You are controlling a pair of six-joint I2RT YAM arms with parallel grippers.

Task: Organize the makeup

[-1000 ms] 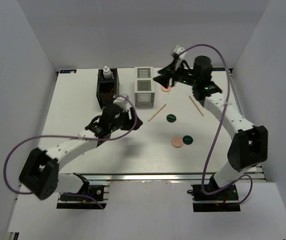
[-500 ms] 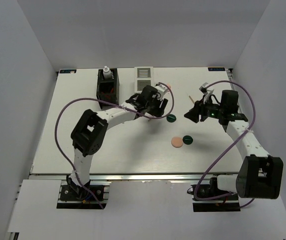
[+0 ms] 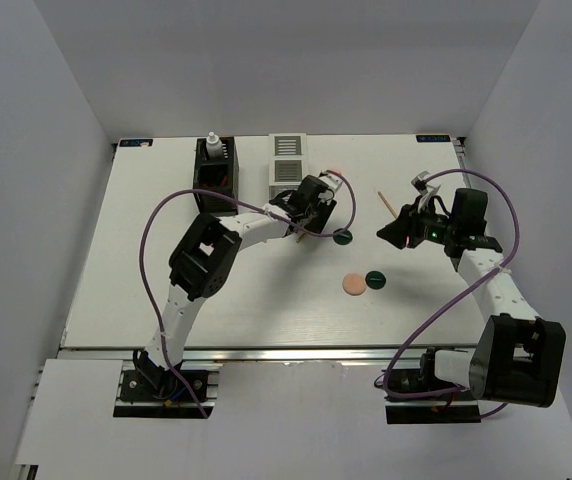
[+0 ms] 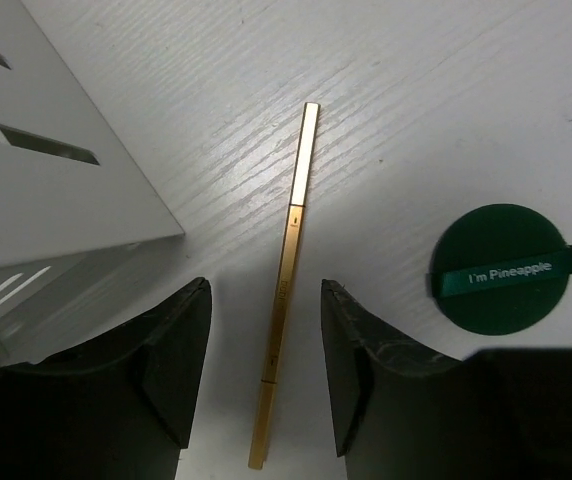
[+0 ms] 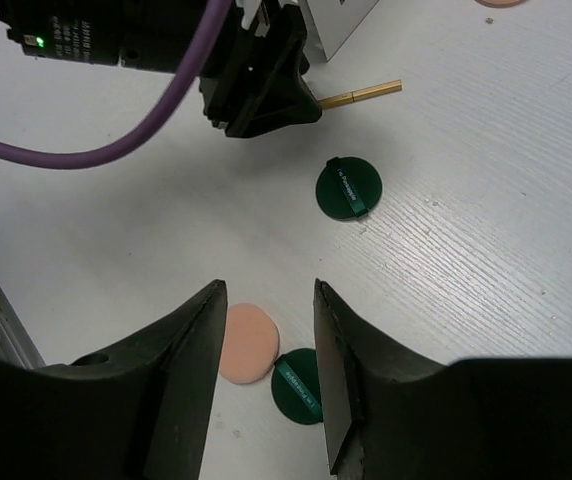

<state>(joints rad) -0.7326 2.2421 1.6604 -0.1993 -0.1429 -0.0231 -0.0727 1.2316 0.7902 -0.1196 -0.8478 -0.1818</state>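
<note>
The stick [image 4: 286, 290] is glossy gold; the green disc [image 4: 503, 268] is dark, with a paler band lettered in white. The table [image 4: 446, 90] shows fine white wood grain. The white slatted box [image 4: 66, 210], the black slatted box [image 3: 203, 190] and the peach disc [image 5: 246, 343] are each of one plain colour

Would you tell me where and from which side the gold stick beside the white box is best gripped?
Probably best to grip the gold stick mid-length, from straight above, pinching across its narrow width. It lies flat on the table, and the left gripper straddles it, open, clear of the white box.
</note>
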